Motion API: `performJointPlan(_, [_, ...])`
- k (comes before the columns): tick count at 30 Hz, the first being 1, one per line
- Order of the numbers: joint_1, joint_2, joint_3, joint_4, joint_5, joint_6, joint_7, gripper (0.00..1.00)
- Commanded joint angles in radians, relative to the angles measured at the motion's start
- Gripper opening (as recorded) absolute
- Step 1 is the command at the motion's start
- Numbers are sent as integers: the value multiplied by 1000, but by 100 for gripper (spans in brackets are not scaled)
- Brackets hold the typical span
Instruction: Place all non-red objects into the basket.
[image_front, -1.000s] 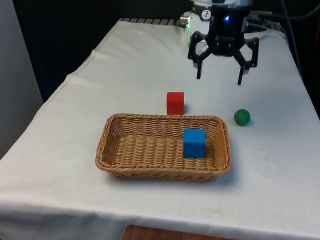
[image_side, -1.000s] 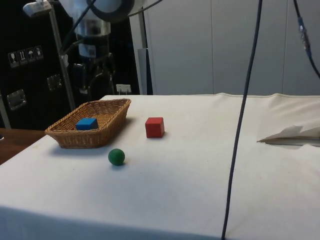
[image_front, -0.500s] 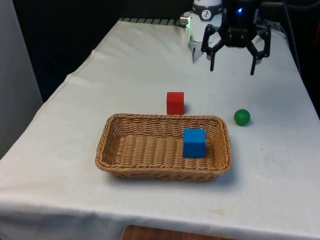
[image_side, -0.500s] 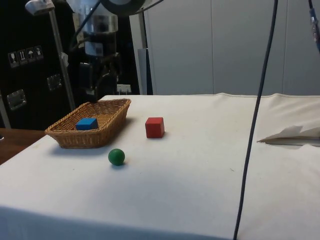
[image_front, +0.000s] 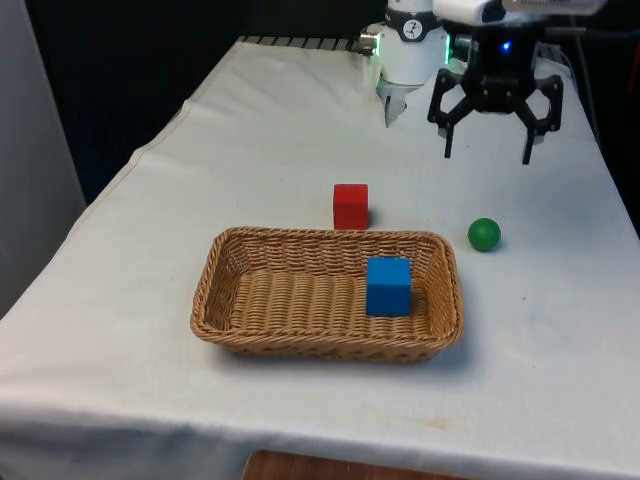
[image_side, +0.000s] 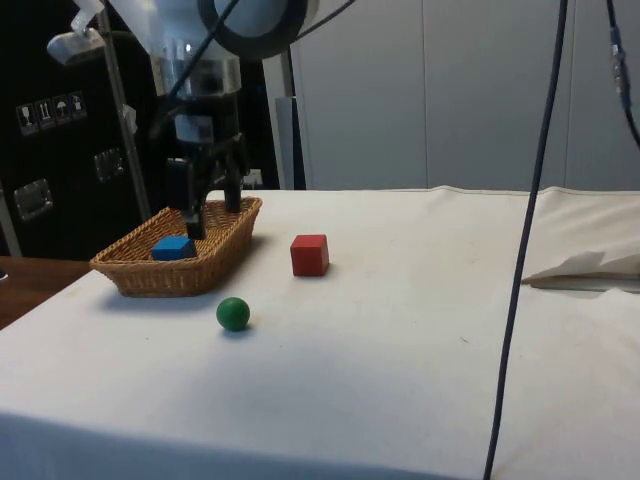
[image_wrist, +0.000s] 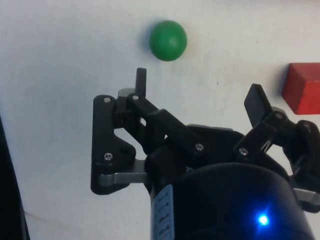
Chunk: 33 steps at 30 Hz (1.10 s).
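Note:
A green ball (image_front: 484, 234) lies on the white cloth at the front view's right, beside the basket (image_front: 240, 305); it is also in the side view (image_side: 233, 313) and the wrist view (image_wrist: 168, 40). A blue cube (image_front: 388, 286) sits inside the wicker basket (image_side: 130, 268). A red cube (image_front: 350, 206) stands just behind the basket. My gripper (image_front: 487, 157) hangs open and empty above the table, behind the green ball and well above it. In the side view the gripper (image_side: 211, 210) is in front of the basket's far end.
The white cloth is folded open at the side view's right. A black cable (image_side: 525, 230) hangs down in front of the side camera. The table's edges drop off at both sides in the front view.
The open gripper has moved towards the front view's right, to behind the green ball, and has come lower over the last half second. No object has moved.

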Motion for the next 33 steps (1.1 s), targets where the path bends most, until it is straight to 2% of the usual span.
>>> performJointPlan(1, [-3,13,9,2,14,11,-7,100])
performJointPlan(2, [0,6,2,1,0,4,0,100])
performJointPlan(6, [-10,39,19,5,27,24,-18,100])
performJointPlan(9, [-11,52,21,4,41,35,-29,100])
performJointPlan(10, [-2,49,8,4,21,28,-15,100])
performJointPlan(11, [-11,56,21,4,47,38,-35,100])
performJointPlan(16, [-15,84,28,2,79,63,-59,100])
performJointPlan(17, [-15,88,29,2,85,67,-63,100])
performJointPlan(18, [-4,88,13,4,64,59,-48,100])
performJointPlan(19, [-15,92,30,2,90,71,-67,100])
performJointPlan(26, [-18,131,38,4,139,101,-103,100])
performJointPlan(27, [-4,125,20,4,113,89,-82,100])
performJointPlan(28, [-18,136,40,4,146,106,-109,100])
performJointPlan(33, [-21,166,46,6,185,130,-140,100])
